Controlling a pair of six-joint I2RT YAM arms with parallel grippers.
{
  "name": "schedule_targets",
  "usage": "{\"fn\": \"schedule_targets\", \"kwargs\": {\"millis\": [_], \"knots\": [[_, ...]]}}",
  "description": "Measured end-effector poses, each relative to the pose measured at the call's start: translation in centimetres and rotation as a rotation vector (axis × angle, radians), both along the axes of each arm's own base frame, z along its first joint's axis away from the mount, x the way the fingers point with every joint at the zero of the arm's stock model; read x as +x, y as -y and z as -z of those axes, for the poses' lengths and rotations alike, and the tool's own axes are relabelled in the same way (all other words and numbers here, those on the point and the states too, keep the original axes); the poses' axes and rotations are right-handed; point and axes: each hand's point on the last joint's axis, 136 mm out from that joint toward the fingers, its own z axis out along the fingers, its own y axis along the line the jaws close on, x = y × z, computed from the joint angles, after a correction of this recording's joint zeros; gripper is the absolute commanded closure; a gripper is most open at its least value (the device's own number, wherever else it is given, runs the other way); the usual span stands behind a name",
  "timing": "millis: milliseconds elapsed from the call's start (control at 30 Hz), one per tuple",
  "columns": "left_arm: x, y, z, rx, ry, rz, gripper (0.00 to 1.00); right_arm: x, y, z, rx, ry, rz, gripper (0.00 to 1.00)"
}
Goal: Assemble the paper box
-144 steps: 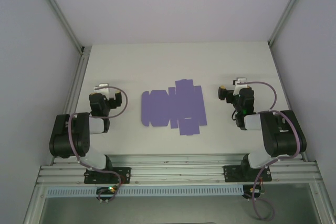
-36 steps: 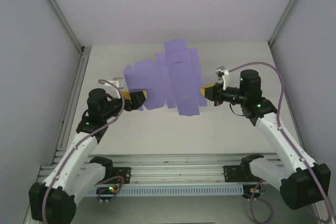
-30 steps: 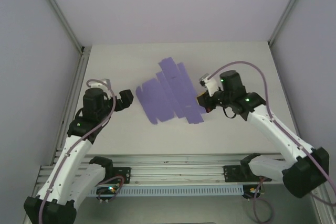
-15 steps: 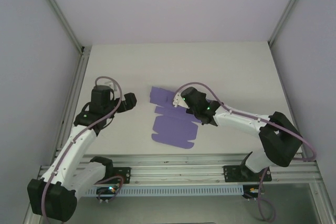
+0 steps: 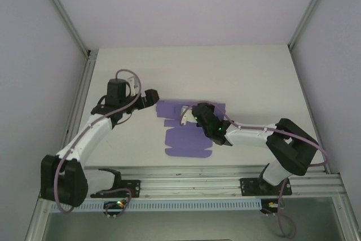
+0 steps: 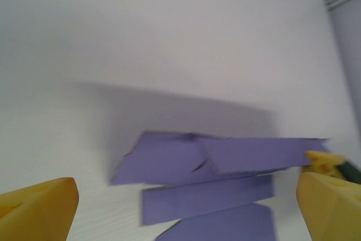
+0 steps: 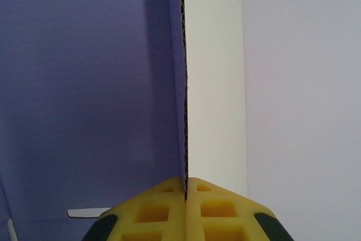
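Showing paper box [image 5: 189, 139] [image 6: 225, 156] [image 7: 84, 83] as flat purple die-cut sheet w/ flaps, not folded up. Lying on table [image 5: 254, 71], approx table centre, slightly toward table's near edge. Far part of sheet raised off table, w/ shadow behind it in left wrist view. Clamped there by right gripper [image 5: 192, 115] [image 7: 185, 183]: yellow pads pressed fully together on thin card edge, card seen edge-on between them. Positioned over table centre, w/ arm reaching in from table's near right side. Spread wide: left gripper [image 5: 152, 96] [image 6: 185, 210], w/ nothing between its 2 yellow pads [image 6: 39, 210]. Hovering left of table centre, just beside sheet's far-left corner, apart from it, facing card.
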Motion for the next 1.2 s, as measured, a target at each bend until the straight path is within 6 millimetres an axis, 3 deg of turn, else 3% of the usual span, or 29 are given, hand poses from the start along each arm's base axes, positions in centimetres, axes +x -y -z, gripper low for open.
{"fn": "schedule_targets", "kwargs": {"millis": [200, 267, 400, 633, 1200], "knots": [[1.6, 5.9, -2.3, -0.131, -0.002, 0.185, 0.06, 0.0, 0.0, 0.0, 0.006, 0.000, 0.003, 1.00], [1.4, 7.5, -2.2, -0.142, -0.020, 0.235, 0.02, 0.0, 0.0, 0.0, 0.011, 0.000, 0.005, 1.00], [0.3, 9.5, -0.1, -0.123, -0.111, 0.292, 0.11, 0.1, 0.0, -0.2, 0.017, 0.007, 0.008, 1.00], [-1.7, 10.7, 2.1, -0.111, -0.193, 0.335, 0.16, 0.1, 0.0, -0.3, 0.025, 0.009, 0.013, 1.00], [-1.5, 11.7, 1.9, -0.209, -0.200, 0.295, 0.14, 0.1, 0.3, -0.9, 0.077, 0.020, 0.052, 1.00]]}}
